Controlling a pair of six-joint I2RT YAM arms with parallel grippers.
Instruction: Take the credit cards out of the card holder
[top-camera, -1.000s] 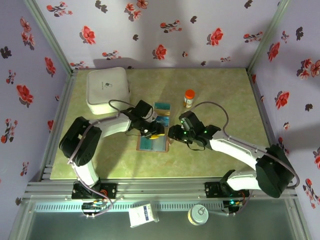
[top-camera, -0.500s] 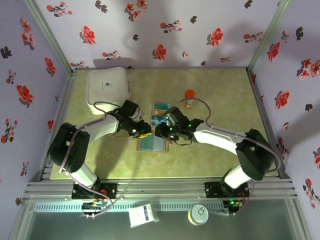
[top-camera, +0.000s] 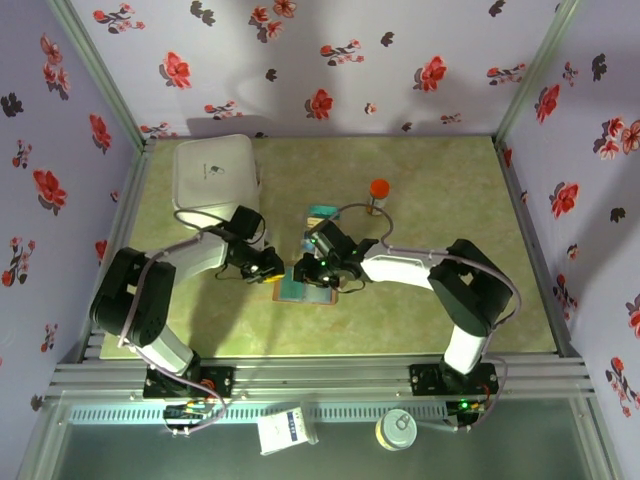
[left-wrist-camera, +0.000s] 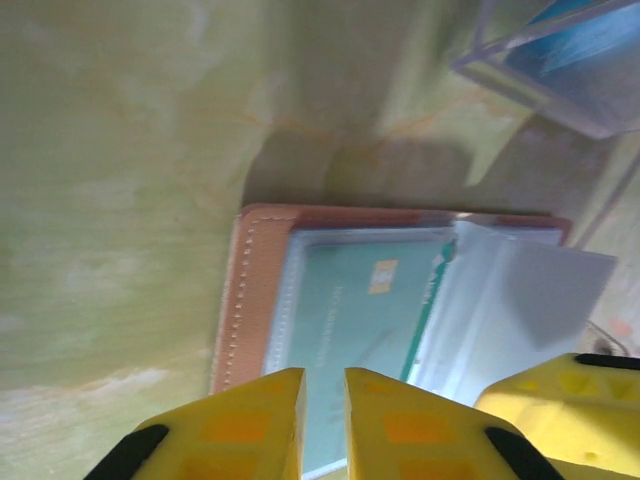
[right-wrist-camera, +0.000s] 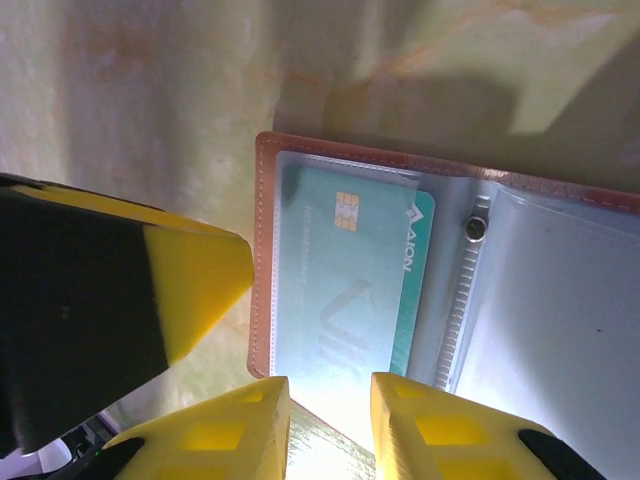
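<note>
The card holder (top-camera: 306, 288) lies open on the table, brown with clear sleeves (right-wrist-camera: 560, 320). A teal credit card (right-wrist-camera: 350, 290) sits inside its left sleeve (left-wrist-camera: 345, 320). My left gripper (top-camera: 272, 268) hovers at the holder's left edge (left-wrist-camera: 250, 300); its yellow jaws (left-wrist-camera: 325, 400) stand a thin slit apart with nothing between them. My right gripper (top-camera: 312, 268) hangs over the same sleeve, its jaws (right-wrist-camera: 330, 405) a little wider apart and empty, above the card's near end. One left fingertip (right-wrist-camera: 190, 280) shows beside the holder's brown edge.
A clear plastic tray (top-camera: 322, 215) holding blue cards (left-wrist-camera: 570, 50) stands just behind the holder. An orange-capped bottle (top-camera: 378, 195) is further back right. A large white box (top-camera: 215, 180) sits at the back left. Metal frame rails edge the table.
Both grippers have shifted left and come down onto the holder's left half. The left one went from above the holder to its left edge. Both pairs of jaws have narrowed.
</note>
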